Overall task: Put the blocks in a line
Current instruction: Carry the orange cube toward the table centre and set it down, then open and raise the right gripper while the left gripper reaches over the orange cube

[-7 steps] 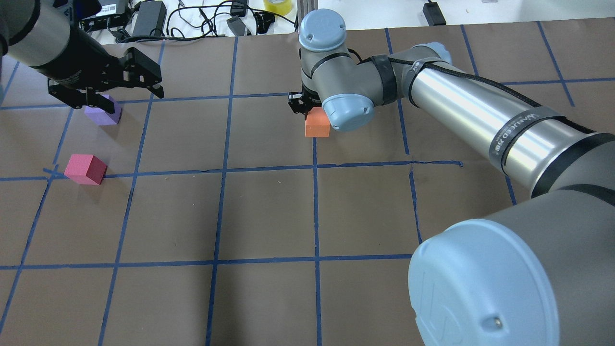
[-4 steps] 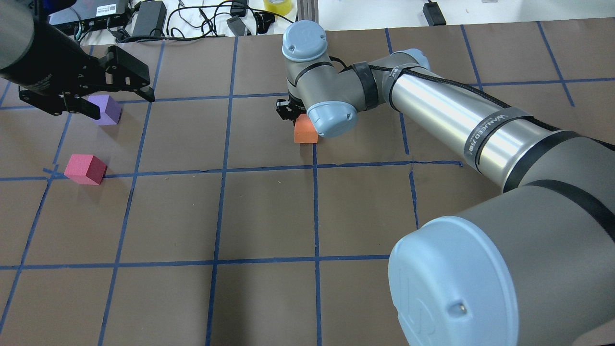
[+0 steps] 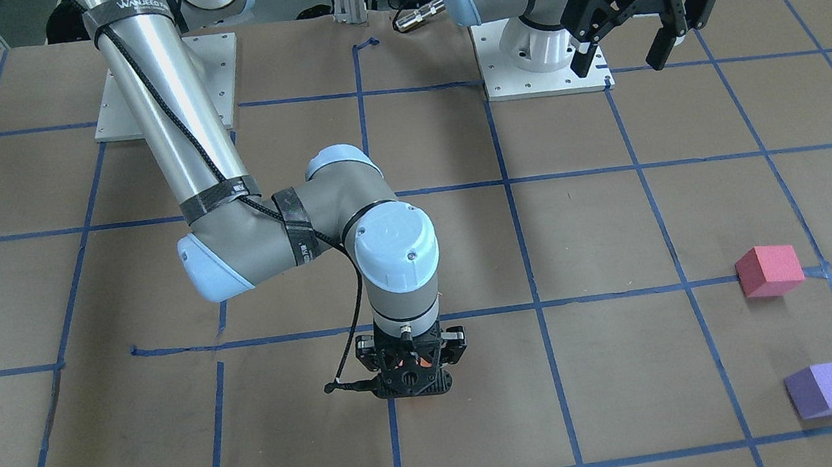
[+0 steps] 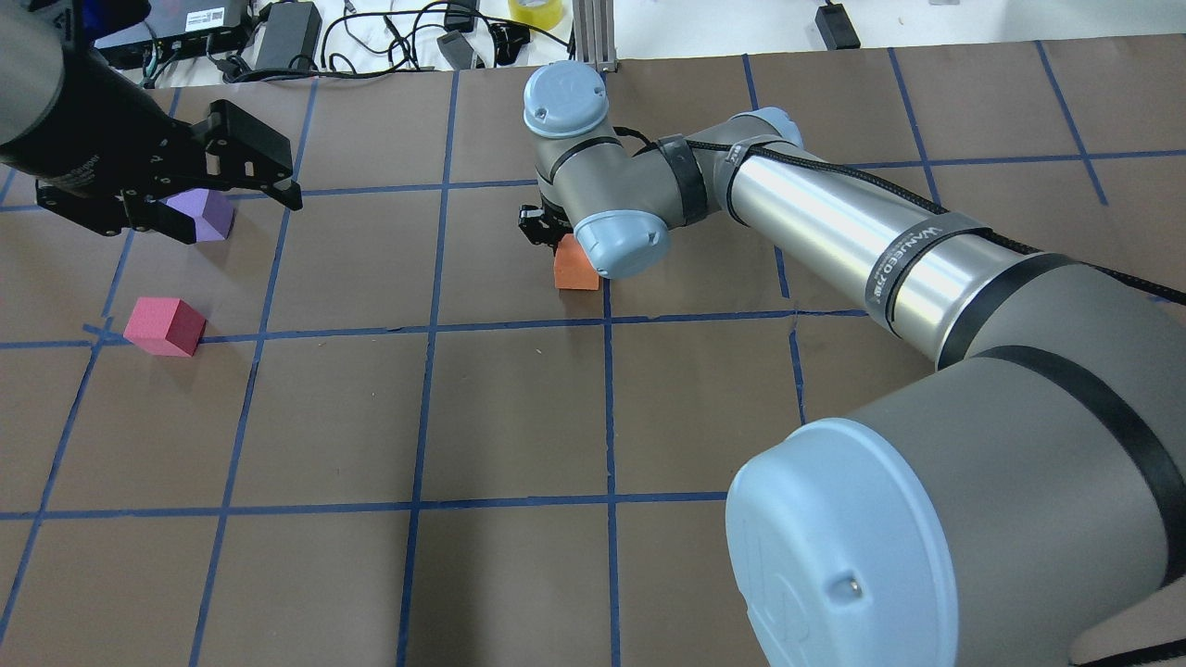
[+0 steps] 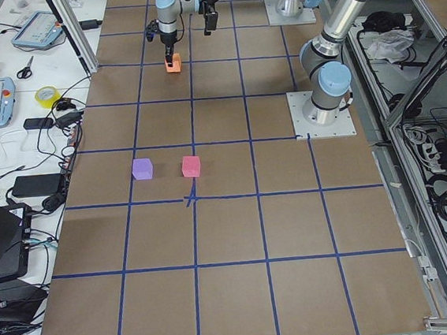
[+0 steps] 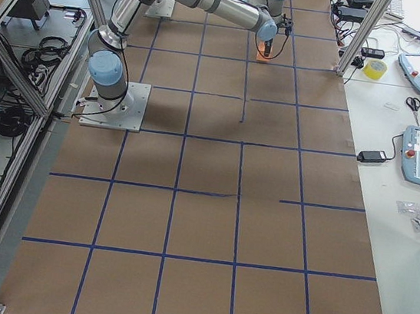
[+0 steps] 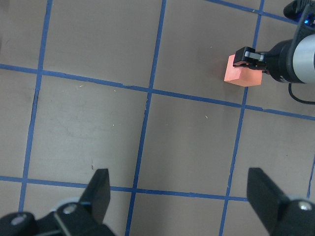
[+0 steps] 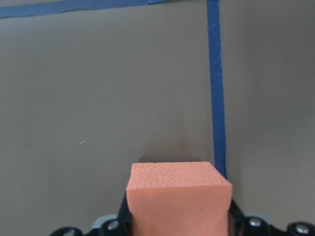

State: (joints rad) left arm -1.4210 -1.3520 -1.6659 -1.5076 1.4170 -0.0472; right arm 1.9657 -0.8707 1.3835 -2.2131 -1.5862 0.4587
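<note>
My right gripper (image 4: 567,252) is shut on the orange block (image 4: 574,266) and holds it at or just above the table, beside a blue tape line; the block is at the bottom centre of the right wrist view (image 8: 178,196). In the front view the gripper (image 3: 411,369) hides most of it. My left gripper (image 3: 624,53) is open and empty, high above the table near its base. In the overhead view the left gripper (image 4: 227,206) partly overlaps the purple block (image 4: 213,213). The pinkish-red block (image 4: 167,326) lies just beside a tape crossing, nearer than the purple one (image 3: 826,388).
Blue tape lines (image 4: 607,408) divide the brown table into squares. Cables, power bricks and a tape roll (image 4: 537,11) lie beyond the far edge. The arms' base plates (image 3: 544,76) sit at the robot's side.
My right arm has carried the orange block leftward and slightly nearer in the overhead view. My left gripper has drawn back to the left, staying open.
</note>
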